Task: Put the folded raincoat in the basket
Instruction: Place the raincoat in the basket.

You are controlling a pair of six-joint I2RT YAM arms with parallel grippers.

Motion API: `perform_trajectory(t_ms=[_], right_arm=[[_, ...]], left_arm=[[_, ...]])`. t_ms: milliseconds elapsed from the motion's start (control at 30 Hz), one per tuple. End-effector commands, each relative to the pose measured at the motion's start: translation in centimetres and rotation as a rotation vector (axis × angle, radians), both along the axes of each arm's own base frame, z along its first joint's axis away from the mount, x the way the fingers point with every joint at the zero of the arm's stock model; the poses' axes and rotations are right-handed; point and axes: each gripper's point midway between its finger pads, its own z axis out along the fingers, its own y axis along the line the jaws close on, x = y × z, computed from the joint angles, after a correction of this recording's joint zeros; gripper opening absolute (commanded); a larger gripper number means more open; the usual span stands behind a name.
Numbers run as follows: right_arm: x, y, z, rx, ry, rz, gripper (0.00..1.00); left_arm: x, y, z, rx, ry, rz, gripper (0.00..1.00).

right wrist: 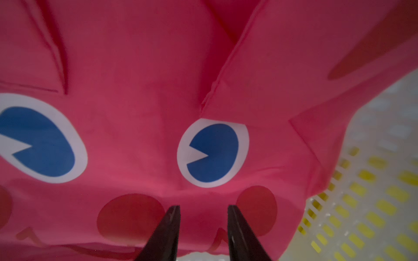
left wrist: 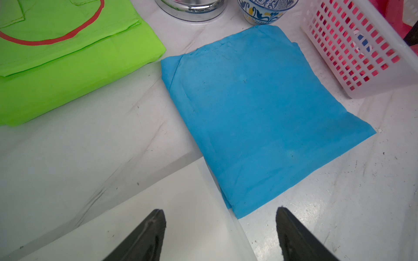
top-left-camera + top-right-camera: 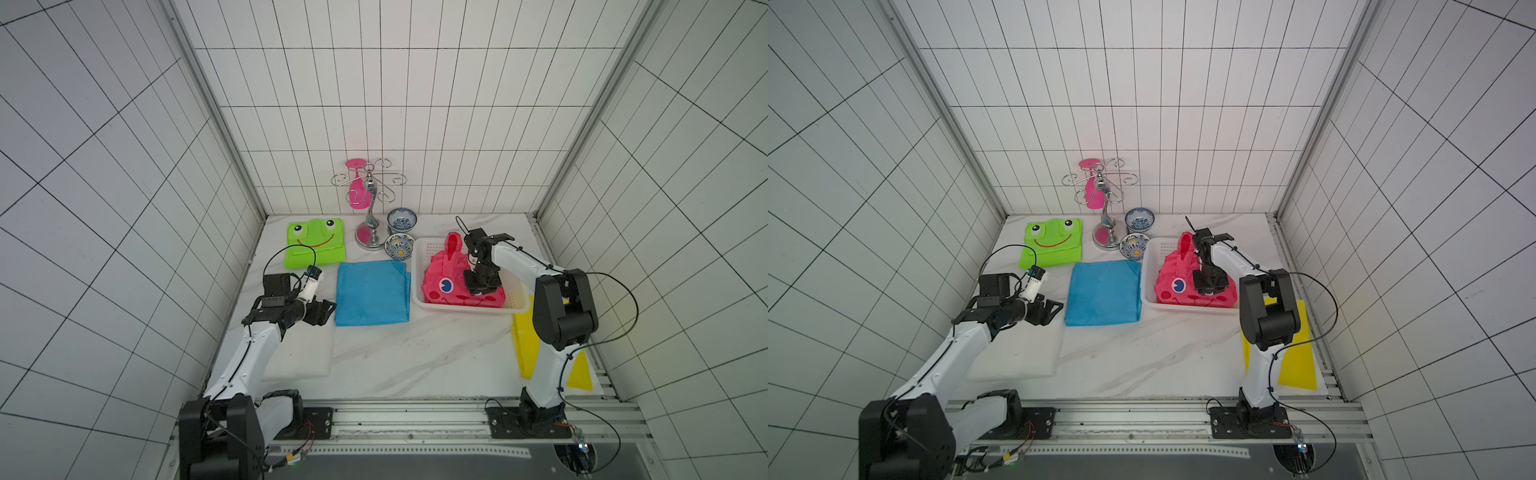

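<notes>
The pink raincoat (image 3: 440,270) sits heaped in the basket (image 3: 457,308), right gripper (image 1: 203,206) parted above it – a fold snagging on withdrawal could drag it out – left gripper (image 2: 219,209) open, empty

Bright even light, soft shadows, wide-angle bowing at edges, right wrist view softly blurred

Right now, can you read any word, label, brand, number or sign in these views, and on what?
None readable in any view.
pink raincoat: printed face only, no lettering.
green raincoat: frog face only, no lettering.
blue folded cloth: plain.
basket: no label visible.
</notes>
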Motion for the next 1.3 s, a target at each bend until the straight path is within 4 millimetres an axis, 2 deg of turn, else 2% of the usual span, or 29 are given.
perform_trajectory(t_ms=[0, 133, 233, 367, 500, 567, 667, 733, 833, 933, 1000, 1167, 1267], right_arm=[[-1.2, 0.6, -0.1, 0.055, 0.073, 0.030, 0.36], [-3.6, 0.4, -1.3, 0.058, 0.178, 0.041, 0.31], [-3.8, -0.6, -2.0, 0.007, 0.177, 0.028, 0.26], [-3.6, -0.5, -2.5, 0.032, 0.200, 0.018, 0.21], [-3.9, 1.0, -1.7, 0.137, 0.223, 0.030, 0.20], [-4.4, 1.2, -1.7, 0.147, 0.260, 0.040, 0.21], [-5.0, -1.0, -3.0, 0.021, 0.307, 0.030, 0.21], [-4.8, -1.7, -3.6, -0.023, 0.301, 0.022, 0.21], [-3.9, -2.3, -3.6, -0.064, 0.254, 0.010, 0.29], [-2.4, -2.9, -2.5, -0.104, 0.170, 0.000, 0.30], [-1.2, -2.7, -0.9, -0.099, 0.082, 0.004, 0.32], [0.5, -0.3, 5.1, -0.004, -0.216, 0.046, 0.35], [0.3, 1.0, 9.1, 0.031, -0.369, 0.073, 0.36]], left_arm=[[0.3, 0.0, 0.4, -0.004, -0.002, -0.003, 0.79], [0.3, 0.0, 0.3, -0.007, 0.005, -0.002, 0.80], [0.3, 0.0, 0.4, -0.007, 0.004, -0.003, 0.79], [0.3, 0.0, 0.3, -0.007, 0.005, -0.003, 0.80], [0.3, 0.0, 0.4, -0.006, 0.005, -0.004, 0.80], [0.3, 0.0, 0.3, -0.007, 0.005, -0.006, 0.80], [0.2, 0.0, 0.3, -0.008, 0.008, -0.007, 0.79], [0.2, -0.1, 0.3, -0.009, 0.010, -0.008, 0.80], [0.2, -0.1, 0.3, -0.010, 0.012, -0.010, 0.80], [0.2, -0.1, 0.2, -0.011, 0.017, -0.010, 0.80], [0.2, -0.1, 0.2, -0.012, 0.017, -0.011, 0.79], [0.0, -0.5, 0.3, -0.031, 0.016, -0.023, 0.79], [-0.2, -0.8, 0.3, -0.053, 0.026, -0.032, 0.80]])
